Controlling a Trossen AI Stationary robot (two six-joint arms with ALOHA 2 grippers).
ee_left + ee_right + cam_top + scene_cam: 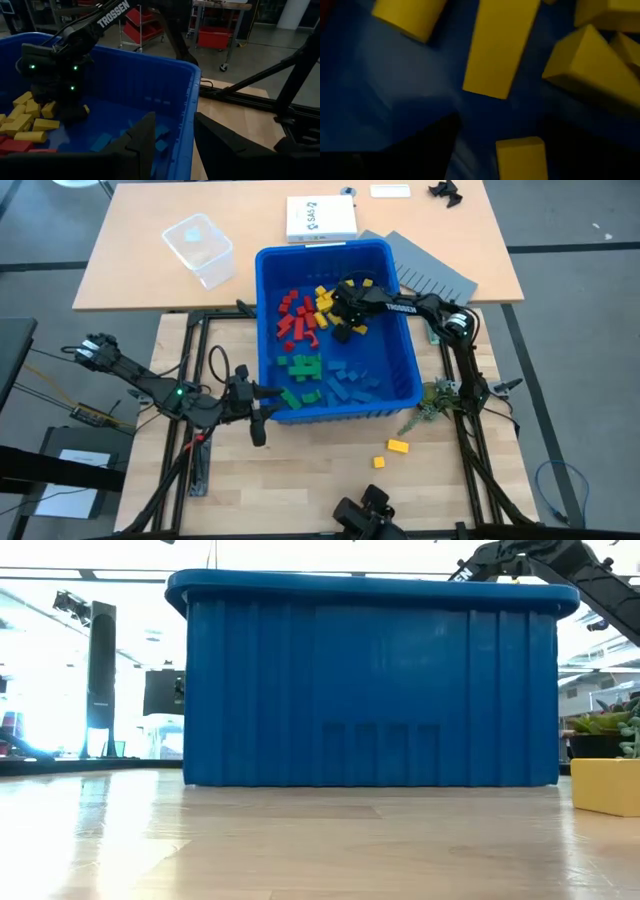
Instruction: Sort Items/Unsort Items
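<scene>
- From above, the blue bin (338, 330) holds the blocks in colour groups: red (296, 318), yellow (324, 301), green (302, 367), blue (350, 378). Two yellow blocks (398, 446) lie outside on the table (440, 480). The right gripper (345, 318) hangs among the yellow ones.
- At table height, mostly the bin wall shows.
- The left gripper (172, 137) hovers above the bin's rim, fingers part open.
- The right fingers (420, 145) stand apart, a yellow block (522, 155) between them, probably not gripped.

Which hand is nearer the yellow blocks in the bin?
Right. The right hand hangs among the yellow blocks; the left hand hovers above the bin's rim.
</scene>
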